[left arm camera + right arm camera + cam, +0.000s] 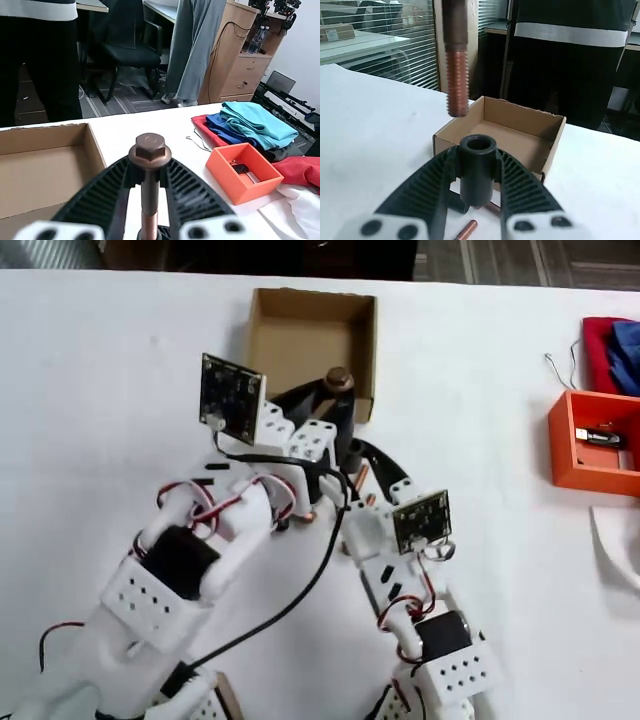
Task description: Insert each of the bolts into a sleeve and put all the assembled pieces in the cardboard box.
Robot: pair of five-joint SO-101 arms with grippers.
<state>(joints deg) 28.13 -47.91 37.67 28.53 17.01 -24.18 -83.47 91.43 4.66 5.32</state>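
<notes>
Now: left pincer (149, 172) clamps the bolt (149, 150) below its head; right pincer (477, 176) grips the sleeve (478, 150) upright. Both probably rigid, smooth, slippery; hold mid-body.

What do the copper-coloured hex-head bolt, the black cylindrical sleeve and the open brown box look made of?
Copper-coloured hex-head bolt: metal, probably copper-plated or coated steel; dull sheen, cut threads.
Black cylindrical sleeve: matte black, either plastic or blackened metal; cannot tell which.
Open brown box: plain cardboard; raw brown edges, creased corners.
</notes>
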